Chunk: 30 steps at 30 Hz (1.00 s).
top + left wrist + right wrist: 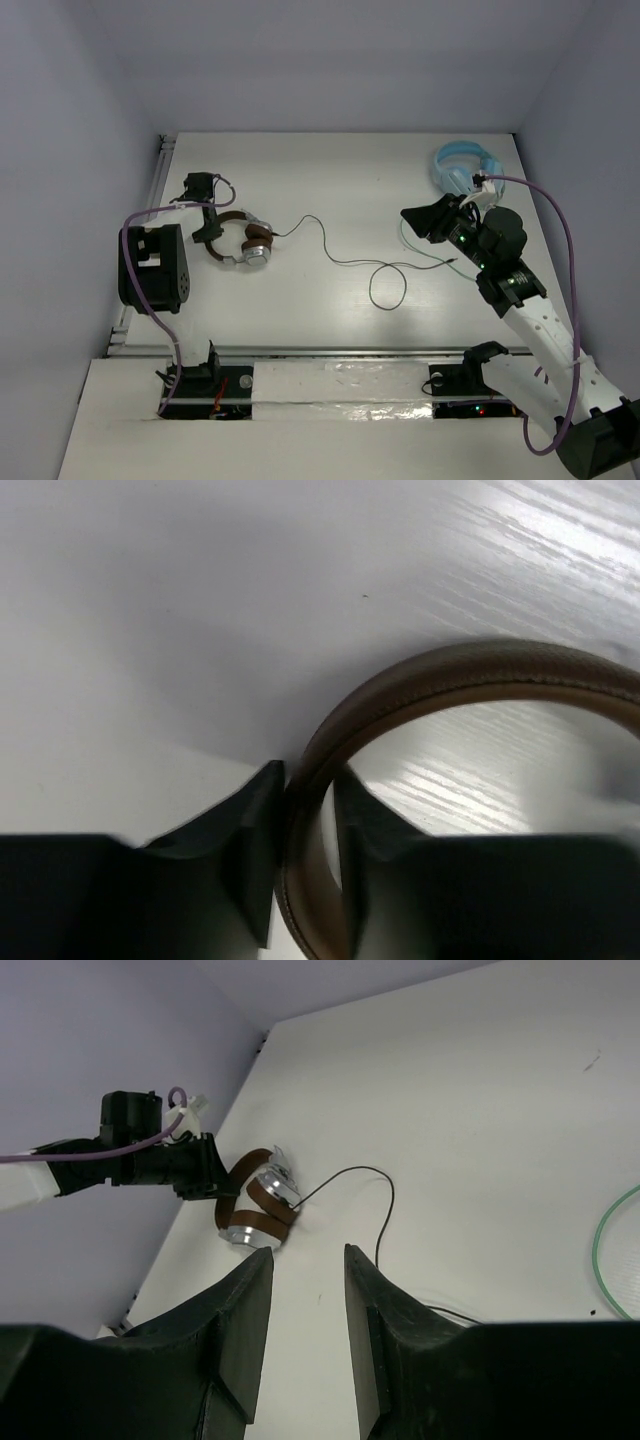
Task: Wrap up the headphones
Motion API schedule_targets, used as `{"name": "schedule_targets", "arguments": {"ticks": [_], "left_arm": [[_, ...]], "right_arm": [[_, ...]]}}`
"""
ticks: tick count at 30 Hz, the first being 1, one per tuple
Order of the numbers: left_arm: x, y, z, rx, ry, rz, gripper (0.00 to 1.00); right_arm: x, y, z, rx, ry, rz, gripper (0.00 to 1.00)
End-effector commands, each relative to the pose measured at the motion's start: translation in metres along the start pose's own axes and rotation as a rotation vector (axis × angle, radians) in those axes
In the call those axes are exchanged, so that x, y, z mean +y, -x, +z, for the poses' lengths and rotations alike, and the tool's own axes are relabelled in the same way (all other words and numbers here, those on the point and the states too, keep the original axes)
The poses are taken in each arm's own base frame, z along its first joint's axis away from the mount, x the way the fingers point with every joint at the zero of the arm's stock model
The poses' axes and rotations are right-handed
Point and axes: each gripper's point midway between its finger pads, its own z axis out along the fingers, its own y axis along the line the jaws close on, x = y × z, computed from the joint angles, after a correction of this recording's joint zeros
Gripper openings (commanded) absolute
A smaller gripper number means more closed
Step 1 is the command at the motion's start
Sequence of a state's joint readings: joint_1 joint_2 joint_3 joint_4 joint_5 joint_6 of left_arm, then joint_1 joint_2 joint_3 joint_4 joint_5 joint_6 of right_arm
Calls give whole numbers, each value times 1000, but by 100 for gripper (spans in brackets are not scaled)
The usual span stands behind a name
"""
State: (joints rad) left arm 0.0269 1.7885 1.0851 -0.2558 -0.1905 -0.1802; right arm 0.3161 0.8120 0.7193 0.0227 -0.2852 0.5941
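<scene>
- Cable (370, 287): nearest item. It lies slack on the bench (330, 180), with an open loop nearer than the blue headphones (462, 160) and to their left.
  - Risk: a pull on the headband drags the slack, and the loop tightens into a knot or whips out of reach.
- Left tool (305, 780): well left of the blue headphones. Its jaws are narrowed around the brown headband.
  - One finger (255, 860) touches the band, and a sliver of light shows at the other. I cannot tell if the pinch is firm.
  - Risk: the band is smooth and curved, so a loose hold lets it swivel or slide out on a lift.
- Headphones (250, 245): on the bench, far left of the blue headphones and somewhat nearer, well apart from them.
  - They appear to lie on their side. The crown of the band points left into the left tool, and the silver cups are folded together at the right end.
  - Long axis runs roughly left to right. The cable leaves the cups heading right, towards the blue headphones' side.
- Right tool (306, 1253): just on the near side of the blue headphones, above the bench, aimed left. Its jaws are partly apart with nothing between them.
  - Risk: it has to reach down to the black cable.
- Green cable (596, 1255): trails from the blue headphones.
  - Risk: it runs near the black cable's end, so the wrong one could be picked up.
</scene>
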Motion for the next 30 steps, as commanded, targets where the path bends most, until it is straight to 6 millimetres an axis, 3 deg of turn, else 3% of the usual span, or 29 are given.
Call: {"name": "schedule_targets", "arguments": {"ticks": [1, 2, 5, 8, 10, 16, 18, 19, 22, 25, 28, 30], "left_arm": [[-7, -8, 3, 38, -10, 24, 13], [-7, -6, 1, 38, -12, 24, 3], [-15, 5, -16, -6, -74, 9, 0], [-34, 21, -51, -82, -199, -17, 0], [-50, 34, -84, -137, -328, -30, 0], [-84, 59, -174, -236, -635, -31, 0], [-88, 63, -201, -270, -701, -31, 0], [-93, 61, -214, -268, -757, -31, 0], [-102, 58, -252, -291, -882, -33, 0], [-110, 54, -291, -325, -1010, -16, 0], [-112, 55, -323, -361, -1097, -34, 0], [-111, 61, -347, -404, -1138, -37, 0]], "right_arm": [[10, 9, -1, -34, 41, -36, 41], [10, 9, -1, -36, 40, -36, 41], [9, 8, 0, -34, 37, -35, 35], [12, 0, 4, 3, 77, -37, 15], [30, -7, 4, 39, 189, -47, 1], [41, -29, 13, 136, 281, -56, 0], [36, -32, 18, 147, 266, -64, 9], [34, -32, 20, 144, 258, -67, 37], [36, -40, 27, 178, 292, -82, 77], [42, -61, 41, 262, 317, -115, 86], [43, -90, 55, 349, 305, -177, 87], [40, -92, 63, 343, 295, -211, 87]]}}
